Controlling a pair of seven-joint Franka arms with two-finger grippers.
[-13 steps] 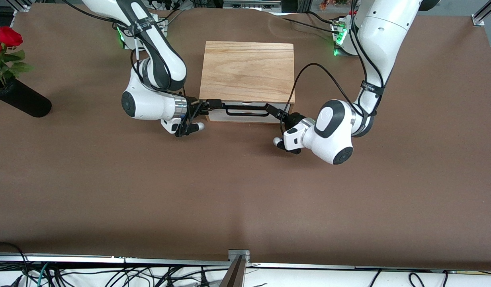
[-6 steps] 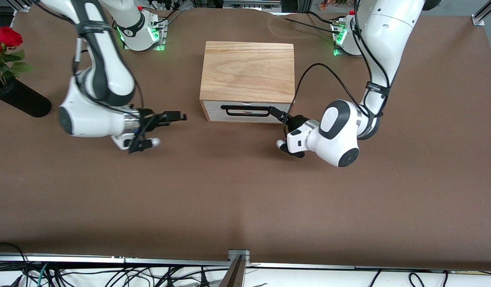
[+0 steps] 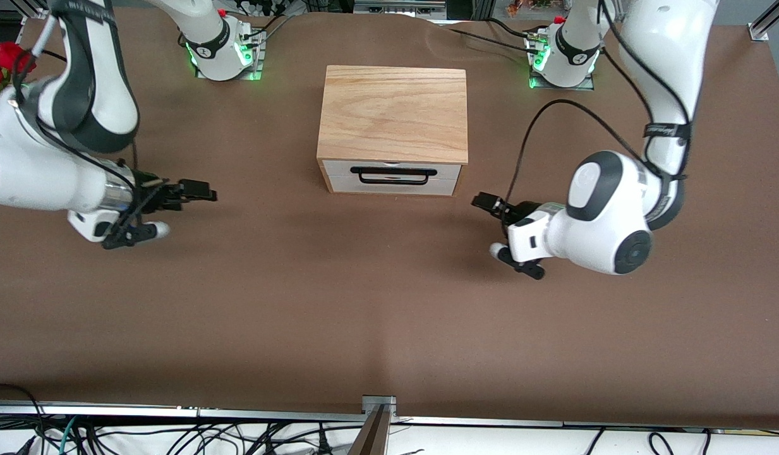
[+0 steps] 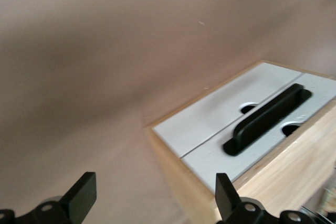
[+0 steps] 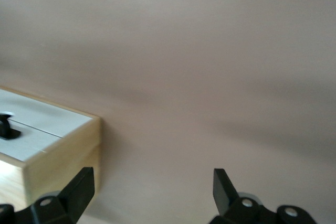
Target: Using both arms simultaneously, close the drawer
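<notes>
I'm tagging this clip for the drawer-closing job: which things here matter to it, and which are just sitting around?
Part of the job:
- drawer, shut flush in the wooden box
- left gripper, open, over bare table
- right gripper, open, over bare table

Just lying about:
- roses in a black vase, at the right arm's end

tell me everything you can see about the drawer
The drawer has a white front panel with a thin black bar handle across its middle. The left wrist view shows a seam splitting the white front in two and a round cutout on either side of the handle. It sits pushed in, flush with the front of the light wooden box, which stands on the brown table between the two arm bases. Nothing touches it: the left gripper and right gripper are both open, off to either side.
</notes>
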